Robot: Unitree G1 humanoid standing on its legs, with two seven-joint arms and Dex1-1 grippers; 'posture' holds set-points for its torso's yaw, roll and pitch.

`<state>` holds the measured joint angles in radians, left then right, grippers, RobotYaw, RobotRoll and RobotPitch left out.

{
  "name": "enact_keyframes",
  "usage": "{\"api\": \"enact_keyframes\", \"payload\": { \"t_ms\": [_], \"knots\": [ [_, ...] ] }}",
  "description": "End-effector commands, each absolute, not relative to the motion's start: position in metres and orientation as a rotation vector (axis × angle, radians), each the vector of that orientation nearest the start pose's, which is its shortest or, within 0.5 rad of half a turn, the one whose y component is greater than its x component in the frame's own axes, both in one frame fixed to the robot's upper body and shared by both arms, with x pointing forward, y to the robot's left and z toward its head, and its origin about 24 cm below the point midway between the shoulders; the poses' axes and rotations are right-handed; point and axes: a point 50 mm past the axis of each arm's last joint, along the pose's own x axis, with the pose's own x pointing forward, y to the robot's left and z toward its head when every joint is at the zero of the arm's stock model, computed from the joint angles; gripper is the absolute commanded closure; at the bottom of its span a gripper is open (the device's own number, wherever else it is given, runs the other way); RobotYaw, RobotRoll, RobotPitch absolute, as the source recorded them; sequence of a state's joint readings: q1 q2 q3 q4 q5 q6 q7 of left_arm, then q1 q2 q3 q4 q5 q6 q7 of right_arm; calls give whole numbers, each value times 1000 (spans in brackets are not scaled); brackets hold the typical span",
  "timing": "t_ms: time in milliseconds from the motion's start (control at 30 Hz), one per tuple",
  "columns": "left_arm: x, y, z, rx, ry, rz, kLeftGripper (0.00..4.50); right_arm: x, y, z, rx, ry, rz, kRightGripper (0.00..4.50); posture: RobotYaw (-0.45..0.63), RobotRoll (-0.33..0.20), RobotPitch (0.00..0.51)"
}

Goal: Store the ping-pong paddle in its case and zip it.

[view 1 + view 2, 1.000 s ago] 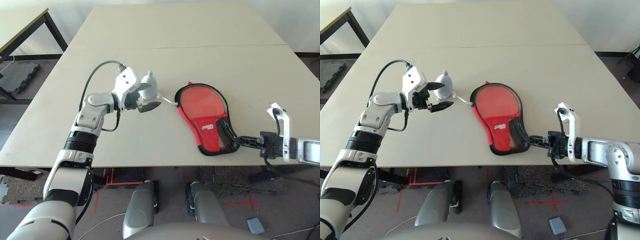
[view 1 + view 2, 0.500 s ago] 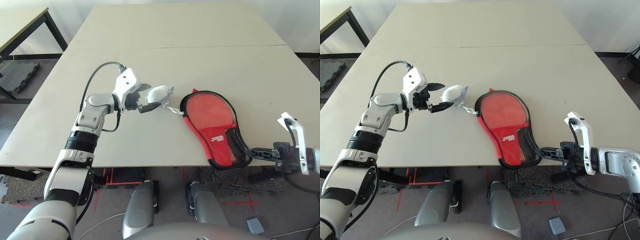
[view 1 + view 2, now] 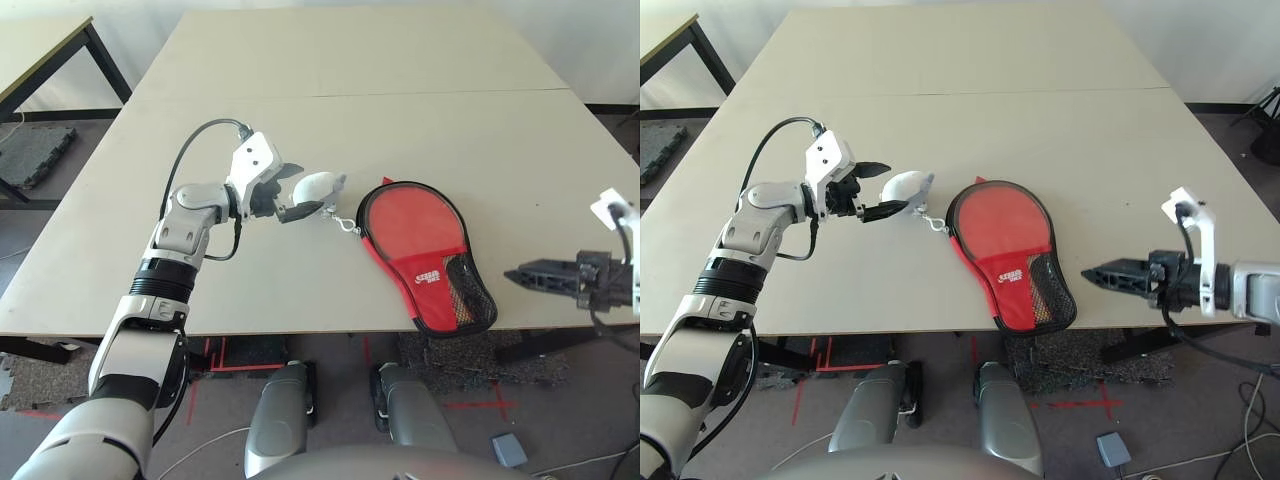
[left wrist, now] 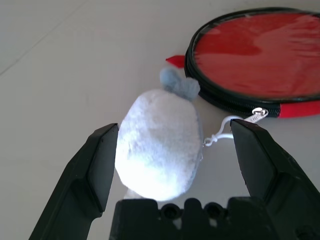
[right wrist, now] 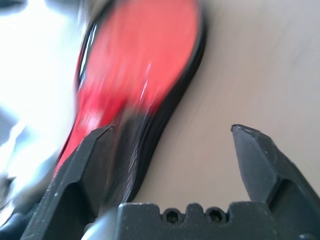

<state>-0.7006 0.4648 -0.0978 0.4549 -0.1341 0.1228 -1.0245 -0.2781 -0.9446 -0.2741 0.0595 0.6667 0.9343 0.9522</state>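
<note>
The red case [image 3: 420, 240] with black zipper trim lies flat near the table's front edge, its mesh pocket [image 3: 465, 300] at the narrow end reaching the edge. A short chain [image 3: 345, 222] links its zipper pull to a small grey-white plush [image 3: 315, 187] lying on its side. My left gripper [image 3: 308, 189] is open, one finger on each side of the plush [image 4: 160, 145]. To the right of the narrow end, over the table near its front edge, my right gripper [image 3: 515, 273] is open and holds nothing, facing the case [image 5: 145, 60]. The ping-pong paddle is hidden.
The beige table [image 3: 350, 110] stretches far behind the case, with a seam across it. Another table [image 3: 45, 50] stands at the back left. Below the front edge are dark floor mats [image 3: 460, 355].
My right gripper has opened, let go of the case's narrow end and drawn back to the right. The case was dragged right and turned; the plush tipped from upright onto its side.
</note>
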Motion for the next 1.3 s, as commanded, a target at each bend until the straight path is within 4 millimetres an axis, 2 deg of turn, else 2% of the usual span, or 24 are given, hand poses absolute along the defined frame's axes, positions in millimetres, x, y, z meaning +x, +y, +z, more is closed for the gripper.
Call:
{"api": "enact_keyframes", "payload": {
  "t_ms": [33,100,200,400,767,1100,1300],
  "knots": [
    [350,168,143,387,88,-1021,0,279,-281,153,-21,430,638,17,108,0,111],
    [347,167,140,378,99,-1030,0,290,-261,148,-95,372,660,17,105,0,112],
    [346,167,138,371,104,-1030,0,302,-232,141,-110,327,705,17,103,0,109],
    [346,165,138,368,103,-1028,0,310,-213,126,-124,344,735,17,100,0,111],
    [348,159,136,354,100,-1019,0,311,-210,106,-61,427,729,17,102,0,126],
    [353,155,134,361,103,-991,0,310,-211,87,-95,520,712,17,101,0,128],
    [357,146,120,399,142,-970,0,311,-212,81,-117,546,693,17,104,0,127]
  ]
}}
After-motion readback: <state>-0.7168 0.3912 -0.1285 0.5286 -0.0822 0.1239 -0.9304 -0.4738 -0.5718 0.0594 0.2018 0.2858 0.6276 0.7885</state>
